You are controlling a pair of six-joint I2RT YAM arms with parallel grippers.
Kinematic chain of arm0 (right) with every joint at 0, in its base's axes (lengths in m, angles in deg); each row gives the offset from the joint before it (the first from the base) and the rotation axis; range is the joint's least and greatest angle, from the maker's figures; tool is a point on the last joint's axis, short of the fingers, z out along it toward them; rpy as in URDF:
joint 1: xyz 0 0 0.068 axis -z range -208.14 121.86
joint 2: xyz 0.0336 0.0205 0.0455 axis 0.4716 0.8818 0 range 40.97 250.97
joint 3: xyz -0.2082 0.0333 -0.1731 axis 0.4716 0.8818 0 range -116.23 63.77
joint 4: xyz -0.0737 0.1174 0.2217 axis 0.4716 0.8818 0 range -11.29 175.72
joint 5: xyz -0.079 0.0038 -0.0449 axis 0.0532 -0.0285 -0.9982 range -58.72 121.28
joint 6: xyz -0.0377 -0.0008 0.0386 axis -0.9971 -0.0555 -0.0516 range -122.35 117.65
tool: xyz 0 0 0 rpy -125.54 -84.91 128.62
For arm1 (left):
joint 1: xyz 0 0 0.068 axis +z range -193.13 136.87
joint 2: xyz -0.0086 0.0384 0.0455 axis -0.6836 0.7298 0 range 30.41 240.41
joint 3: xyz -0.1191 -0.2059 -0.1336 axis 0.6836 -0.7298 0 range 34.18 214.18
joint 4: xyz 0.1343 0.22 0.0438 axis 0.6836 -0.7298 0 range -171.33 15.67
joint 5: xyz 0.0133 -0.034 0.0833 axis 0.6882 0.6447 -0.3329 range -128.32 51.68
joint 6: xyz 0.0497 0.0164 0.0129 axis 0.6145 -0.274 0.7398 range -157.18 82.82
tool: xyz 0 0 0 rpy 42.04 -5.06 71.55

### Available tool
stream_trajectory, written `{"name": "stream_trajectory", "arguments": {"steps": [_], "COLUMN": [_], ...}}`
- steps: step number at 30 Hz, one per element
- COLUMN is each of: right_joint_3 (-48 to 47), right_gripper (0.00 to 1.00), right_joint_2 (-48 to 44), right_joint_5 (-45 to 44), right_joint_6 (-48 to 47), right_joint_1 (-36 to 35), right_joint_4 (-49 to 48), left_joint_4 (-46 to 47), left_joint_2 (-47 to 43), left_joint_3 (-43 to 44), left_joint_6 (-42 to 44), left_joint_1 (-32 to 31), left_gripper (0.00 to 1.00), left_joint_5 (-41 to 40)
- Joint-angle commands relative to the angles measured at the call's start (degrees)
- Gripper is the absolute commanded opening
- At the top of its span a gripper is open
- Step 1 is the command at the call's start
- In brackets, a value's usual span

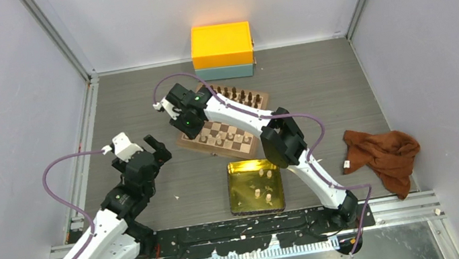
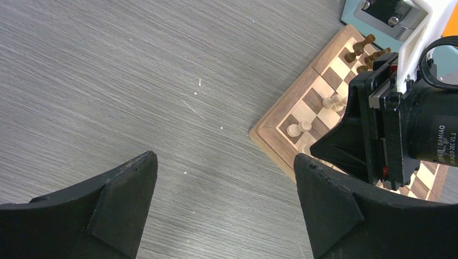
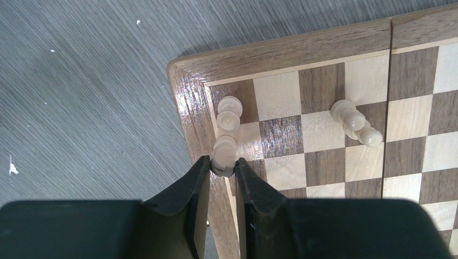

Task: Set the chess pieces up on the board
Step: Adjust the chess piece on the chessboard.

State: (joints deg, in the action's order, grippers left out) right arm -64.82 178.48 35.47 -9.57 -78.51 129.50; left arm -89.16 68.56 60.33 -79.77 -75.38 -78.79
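Observation:
The board lies mid-table, with its near-left corner in the right wrist view. My right gripper is shut on a pale chess piece over the board's left edge, one fingertip touching each side of it. Another pale piece stands on the corner square just beyond, and two more lie close together further right. From above, the right gripper sits over the board's left end. My left gripper hangs open over bare table to the left of the board, holding nothing.
A gold tin tray with several pale pieces sits in front of the board. Dark pieces line the board's far side. An orange box stands on a teal one at the back. A brown cloth lies right.

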Motion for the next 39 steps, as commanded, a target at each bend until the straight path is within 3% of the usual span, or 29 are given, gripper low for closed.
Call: {"name": "stream_trajectory", "arguments": {"steps": [1,29,39], "right_joint_3": [-2.17,-1.40,-1.12], "right_gripper": [0.22,0.23,0.43], "right_joint_2": [-1.01,-1.55,-1.89], "right_joint_5": [-0.08,-0.58,-0.14], "right_joint_6": [-0.28,-0.51,-0.60], "right_joint_1": [0.34,1.33,1.37], "right_joint_4": [-0.82,-1.51,-1.60], "left_joint_4": [3.12,3.45,3.51], "left_joint_2": [-0.44,0.32,0.60], "left_joint_3": [0.98,1.09,1.26], "left_joint_6": [0.66,0.58,0.58], "left_joint_1": [-0.18,-0.18,-0.18], "left_gripper": [0.97,0.97,0.97], "left_joint_5": [-1.41,-1.34,-1.32]}}
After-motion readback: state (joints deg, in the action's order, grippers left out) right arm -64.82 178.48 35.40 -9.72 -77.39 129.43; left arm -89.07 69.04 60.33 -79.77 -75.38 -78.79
